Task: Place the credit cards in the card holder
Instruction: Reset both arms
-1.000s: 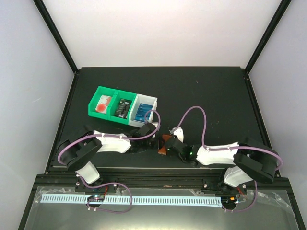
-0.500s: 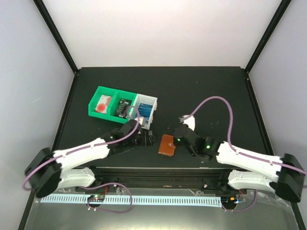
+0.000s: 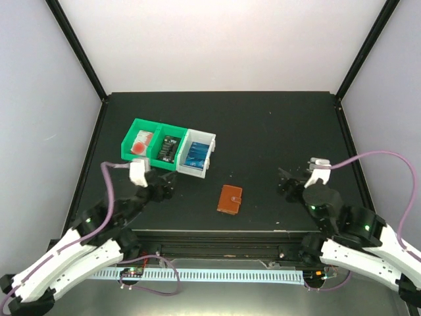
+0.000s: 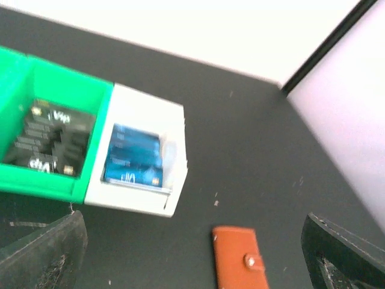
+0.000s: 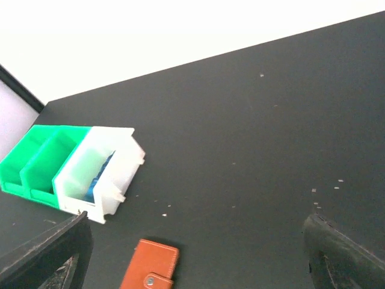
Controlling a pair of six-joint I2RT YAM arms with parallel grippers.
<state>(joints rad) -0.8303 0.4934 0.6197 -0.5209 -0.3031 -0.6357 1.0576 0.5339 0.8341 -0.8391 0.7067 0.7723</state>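
The brown card holder (image 3: 229,199) lies folded shut with its snap tab fastened, alone on the black table (image 3: 276,125) between the two arms. The credit cards sit in a row of bins: red/white (image 3: 139,143), black (image 3: 170,149) and blue (image 3: 196,154). My left gripper (image 3: 163,189) hovers open left of the holder, near the bins. My right gripper (image 3: 287,185) hovers open to the holder's right. In the left wrist view the holder (image 4: 240,265), blue cards (image 4: 133,162) and black cards (image 4: 51,144) show between wide fingers (image 4: 42,253). The right wrist view shows the holder (image 5: 150,268) low between its fingers (image 5: 343,253).
Two green bins (image 3: 154,131) and one white bin (image 3: 200,139) stand joined at the table's left middle. White walls with black corner posts enclose the table. A black rail runs along the near edge under the arm bases.
Both grippers let go of the card holder and opened wide. Both arms pulled back, the left one leftward and the right one rightward, leaving the holder flat on the table.
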